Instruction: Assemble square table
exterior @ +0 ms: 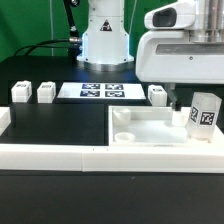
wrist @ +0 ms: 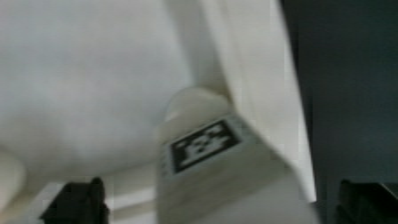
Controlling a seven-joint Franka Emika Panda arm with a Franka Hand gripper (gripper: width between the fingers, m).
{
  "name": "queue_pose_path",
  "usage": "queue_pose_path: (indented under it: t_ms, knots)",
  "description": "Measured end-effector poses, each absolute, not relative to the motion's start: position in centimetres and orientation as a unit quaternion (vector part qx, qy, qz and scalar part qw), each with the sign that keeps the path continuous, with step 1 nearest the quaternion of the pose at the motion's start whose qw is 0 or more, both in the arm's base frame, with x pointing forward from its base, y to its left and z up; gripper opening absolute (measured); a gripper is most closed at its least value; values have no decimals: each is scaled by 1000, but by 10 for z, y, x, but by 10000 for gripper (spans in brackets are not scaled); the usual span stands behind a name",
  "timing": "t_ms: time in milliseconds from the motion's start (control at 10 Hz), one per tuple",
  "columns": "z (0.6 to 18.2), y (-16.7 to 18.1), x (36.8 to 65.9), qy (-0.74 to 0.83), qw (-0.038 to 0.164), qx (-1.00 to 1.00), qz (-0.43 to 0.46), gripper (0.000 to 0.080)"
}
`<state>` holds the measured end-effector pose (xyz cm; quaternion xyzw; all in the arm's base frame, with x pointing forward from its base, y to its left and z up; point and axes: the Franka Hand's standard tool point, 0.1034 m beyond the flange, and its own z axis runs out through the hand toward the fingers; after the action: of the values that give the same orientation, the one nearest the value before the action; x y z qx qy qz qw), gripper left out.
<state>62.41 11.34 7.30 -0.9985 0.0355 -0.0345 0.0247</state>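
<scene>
A: Where is the table top (exterior: 160,130)?
B: On the black surface (exterior: 60,125), at the right. One leg (exterior: 205,112) stands at its right end.
A: And the claw (wrist: 219,203)?
B: Wide open over that leg, holding nothing.

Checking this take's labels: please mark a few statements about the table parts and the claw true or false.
1. The claw is clamped on a leg. False: its fingers stand apart, with gaps on both sides of the tagged leg between them.
2. The tagged leg stands on the slab. True.
3. Three loose legs stand off the slab on the black table. True.
4. The marker board lies on the slab. False: it lies on the black table, among the loose legs.
</scene>
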Motion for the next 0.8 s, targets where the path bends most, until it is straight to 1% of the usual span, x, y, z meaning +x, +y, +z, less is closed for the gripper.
queue_pose_path:
  t_ms: [100,300,500,600,700,800]
  knots:
    - [74,112,626,6,23,-999,-37,649]
    - [74,113,625,18,25,-999,-36,649]
    - [74,114,625,34,25,-998,-35,386]
    - [74,115,625,79,30,-996,-34,386]
    - [73,115,625,103,31,-994,-33,290]
    - [73,114,625,141,32,-989,-32,290]
